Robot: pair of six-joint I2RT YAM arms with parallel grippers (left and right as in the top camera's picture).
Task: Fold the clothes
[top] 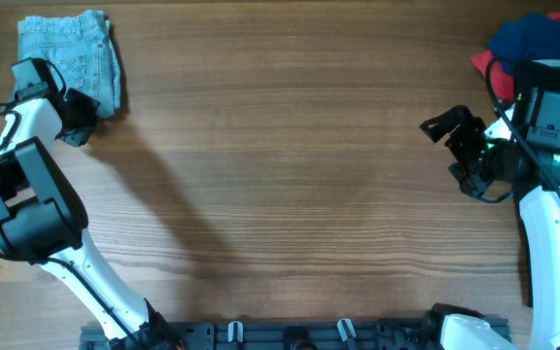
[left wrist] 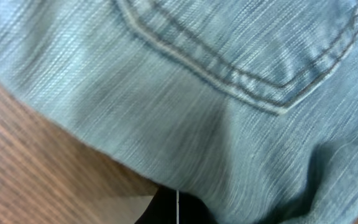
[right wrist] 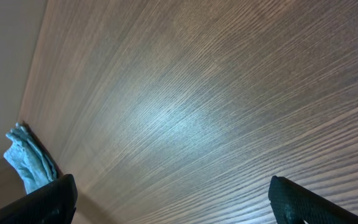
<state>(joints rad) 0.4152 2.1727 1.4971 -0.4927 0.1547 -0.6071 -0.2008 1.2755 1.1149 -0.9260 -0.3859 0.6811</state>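
Observation:
Folded light-blue jeans (top: 71, 53) lie at the table's far left corner. My left gripper (top: 79, 119) is at their lower right edge. In the left wrist view the denim (left wrist: 216, 93), with a stitched pocket seam, fills the frame. The dark fingers (left wrist: 178, 208) meet at the bottom centre, and their tips are hidden in the fabric. My right gripper (top: 452, 144) hovers over bare table at the right, open and empty; its two fingers (right wrist: 179, 202) show wide apart. The jeans also show far off in the right wrist view (right wrist: 30, 158).
A pile of dark blue and red clothes (top: 538, 39) sits at the far right corner, behind the right arm. The wooden table (top: 280, 175) stretches between the arms. A rail with clips (top: 290, 332) runs along the front edge.

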